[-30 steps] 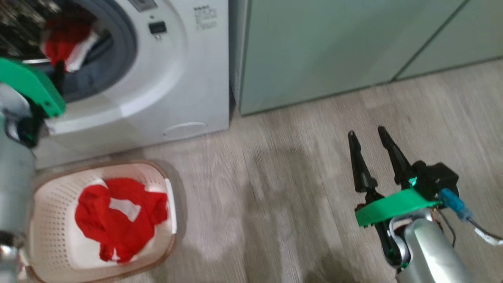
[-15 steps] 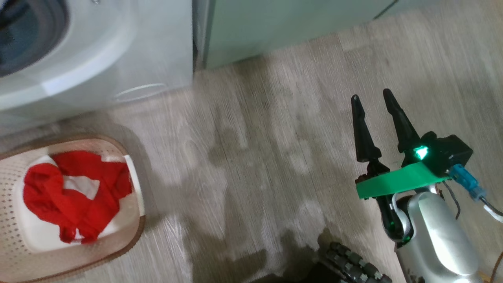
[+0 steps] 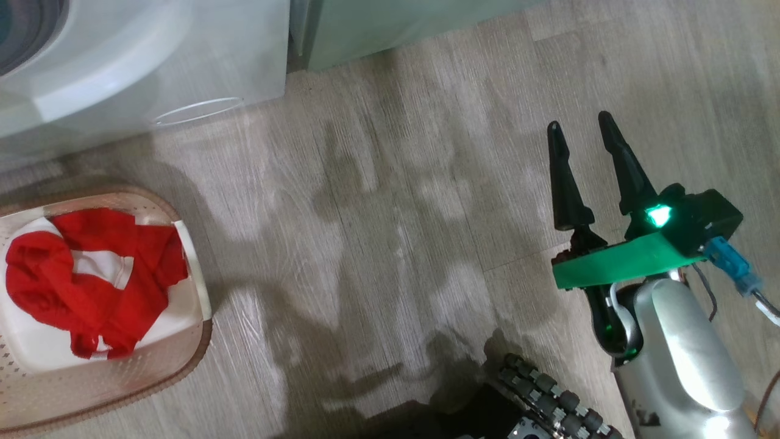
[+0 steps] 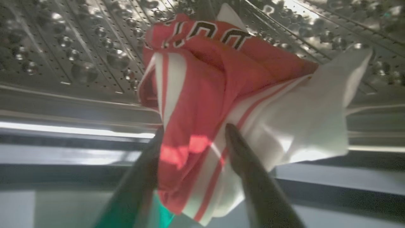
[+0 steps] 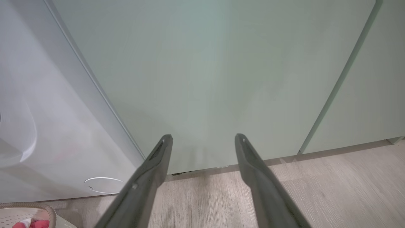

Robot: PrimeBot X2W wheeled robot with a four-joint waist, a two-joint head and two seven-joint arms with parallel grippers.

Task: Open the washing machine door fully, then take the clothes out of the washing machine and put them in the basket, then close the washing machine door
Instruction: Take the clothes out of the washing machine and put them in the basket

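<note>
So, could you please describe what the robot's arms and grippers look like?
The right gripper has two long, dark, tapering fingers above a flat green plate, beside a black block with a glowing green light. A blue connector with a thin cable leaves it; the forearm is a rounded silver shell. The left gripper shows matching dark fingers, with green at their base.

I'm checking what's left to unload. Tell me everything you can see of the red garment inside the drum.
The garment is soft red fabric with white panels, thin stripes and dark lettering near its top. It is bunched and creased, resting against the perforated steel drum, its lower fold reaching down toward the opening. The left claw stands open around that fold, not clamped.
</note>
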